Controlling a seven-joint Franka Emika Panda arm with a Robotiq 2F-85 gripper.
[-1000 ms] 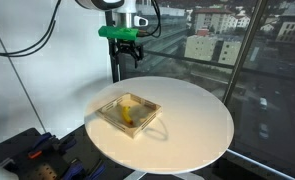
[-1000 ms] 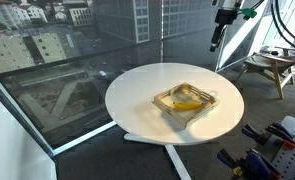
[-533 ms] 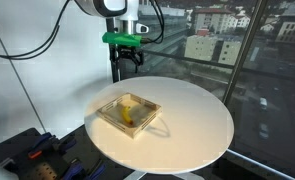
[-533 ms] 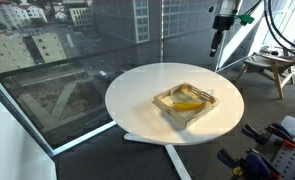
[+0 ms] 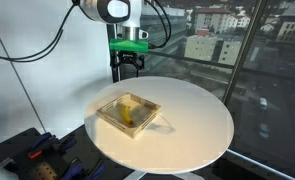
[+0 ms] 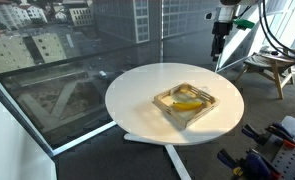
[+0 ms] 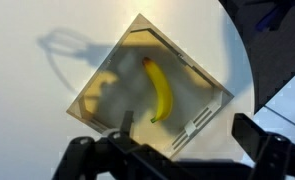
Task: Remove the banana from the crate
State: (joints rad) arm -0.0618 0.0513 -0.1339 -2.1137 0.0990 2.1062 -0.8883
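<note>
The fingers [image 7: 259,140] stand spread wide with nothing between them. The gripper [image 5: 130,63] hangs in open air, touching nothing. Well below the fingertips, and a little ahead of them in the wrist view, lies the banana [image 7: 160,92]. It rests flat on the base of the crate [image 7: 187,57], roughly in the middle and clear of all four low walls. The crate sits beneath the fingers on the round white table [image 5: 197,125], which spreads out beyond it on every side. In both exterior views the gap between fingertips and fruit is plainly large, with the gripper up near the table's far edge and the crate set further in. So, as I judge it, none of the task proper is done: the banana is in the crate, not grasped and not lifted. What is in hand is the approach from above. Left to do are bringing the open fingers down around the banana, closing on it, raising it over the wall and setting it down outside the crate.
</note>
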